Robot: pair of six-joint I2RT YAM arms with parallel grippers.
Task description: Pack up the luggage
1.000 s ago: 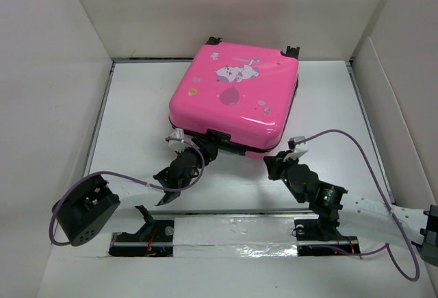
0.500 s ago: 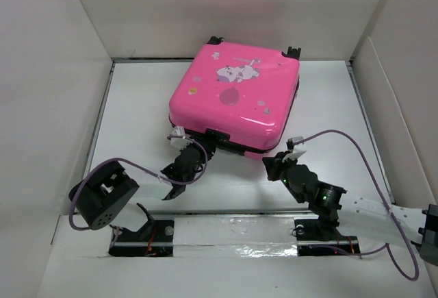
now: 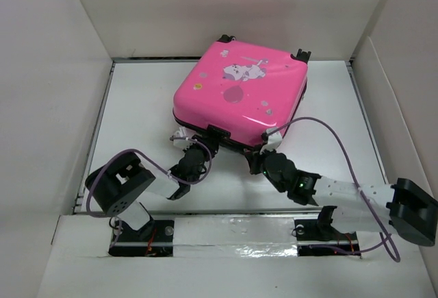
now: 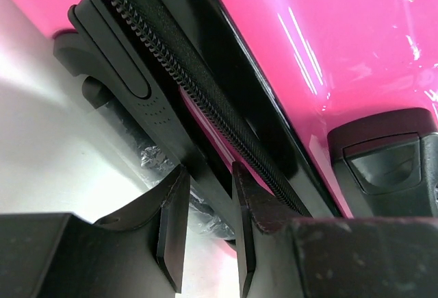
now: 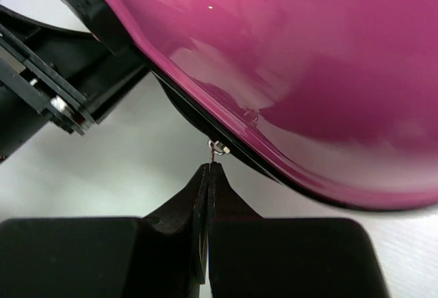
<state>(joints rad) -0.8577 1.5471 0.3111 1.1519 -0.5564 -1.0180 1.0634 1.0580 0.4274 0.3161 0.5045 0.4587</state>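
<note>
**Pink luggage (image 3: 239, 92), closed**

Glossy hard shell, rounded corners, cartoon print. Lies flat on the white table (image 3: 137, 106), centre of the top view. Black toothed zipper (image 4: 171, 60) runs along the seam. Left gripper (image 4: 209, 175) clamped on the luggage's black trim. Right gripper (image 5: 207, 169) jaws pressed together, tips at a small metal loop (image 5: 217, 149).

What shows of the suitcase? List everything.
The suitcase is a glossy pink hard shell with cartoon animal and balloon print, lying flat and closed on the white table, turned askew. Black wheels sit at its far corners; a black zipper and black trim run along the seam, with a black block on the near edge. The left gripper clamps the trim; the right gripper, shut, pinches a small metal pull at the seam.
</note>
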